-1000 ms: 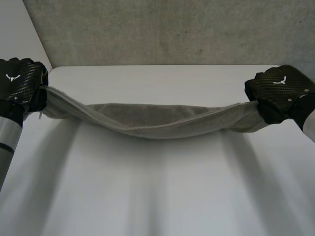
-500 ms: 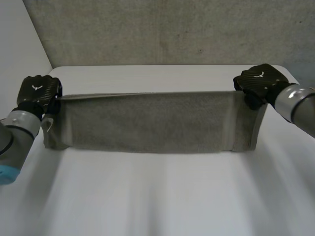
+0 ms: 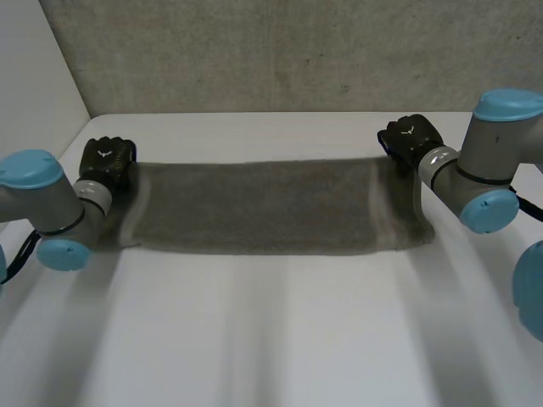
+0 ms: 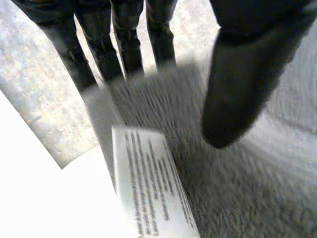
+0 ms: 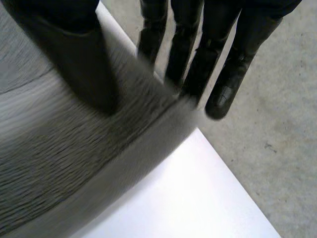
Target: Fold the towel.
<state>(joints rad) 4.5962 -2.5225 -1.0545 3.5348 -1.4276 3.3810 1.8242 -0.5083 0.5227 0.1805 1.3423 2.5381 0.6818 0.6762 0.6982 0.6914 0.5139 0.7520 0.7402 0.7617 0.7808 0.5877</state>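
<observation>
Step in hand, as I judged it: setting the towel [image 3: 263,208] down flat before the next fold. The towel lay as a long band across the counter [image 3: 271,339]. My left robot hand [image 3: 108,161] held the towel's far-left corner, the cloth nipped between thumb and straight fingers. My right robot hand [image 3: 407,140] held the far-right corner likewise. A label [image 4: 148,183] lay on the towel beside the left thumb. The next move called for releasing both corners, then carrying one short end over to the other, edges aligned.
</observation>
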